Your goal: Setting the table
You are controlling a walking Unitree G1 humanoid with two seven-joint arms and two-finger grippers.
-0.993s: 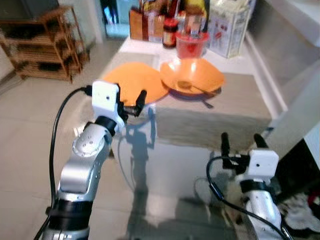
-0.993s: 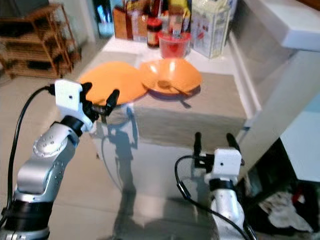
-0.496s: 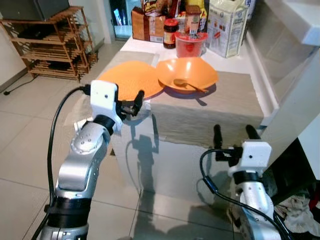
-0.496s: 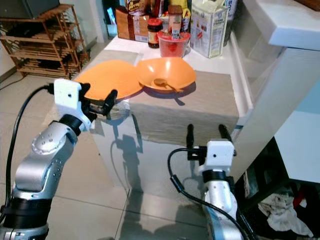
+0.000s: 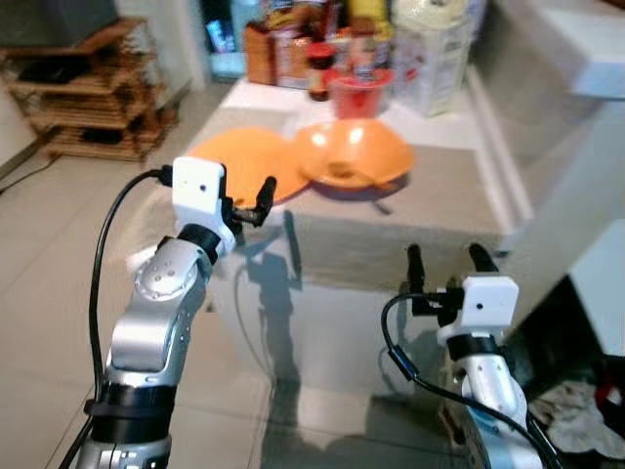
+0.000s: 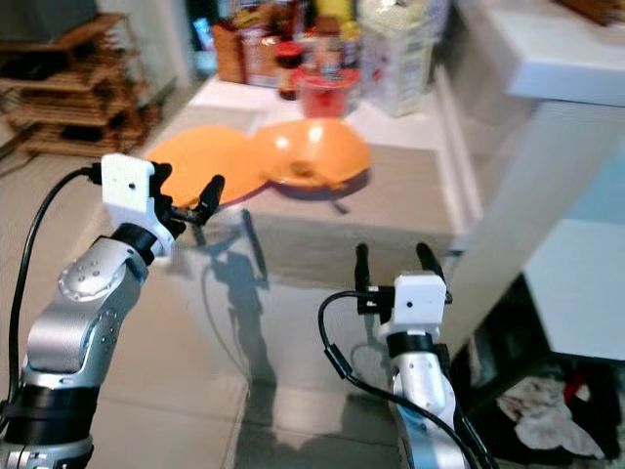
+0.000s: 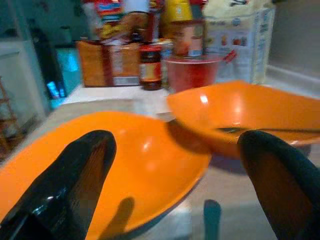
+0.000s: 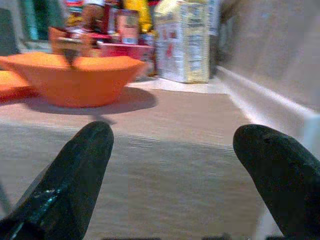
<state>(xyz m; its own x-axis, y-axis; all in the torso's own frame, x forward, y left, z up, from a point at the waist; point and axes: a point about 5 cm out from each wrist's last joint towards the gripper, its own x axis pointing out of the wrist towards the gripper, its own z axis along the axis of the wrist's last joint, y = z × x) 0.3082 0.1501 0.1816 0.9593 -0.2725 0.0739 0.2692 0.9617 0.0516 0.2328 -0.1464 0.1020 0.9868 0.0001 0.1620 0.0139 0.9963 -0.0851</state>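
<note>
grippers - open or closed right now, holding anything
Left gripper: open, holding nothing, at the near edge of the orange plate.
Right gripper: open, holding nothing, low at the table's front edge.

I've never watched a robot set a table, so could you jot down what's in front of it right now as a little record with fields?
Surface: counter with a grey-brown mat
Plate: flat orange plate at the counter's left edge
Bowl: orange bowl to the plate's right, with a spoon inside
Behind: red cup, jars and a carton
Left gripper: raised at the plate's near edge, fingers open, empty
Right gripper: lower, before the mat, fingers open, empty
Background: wooden rack on the floor, far left
</note>
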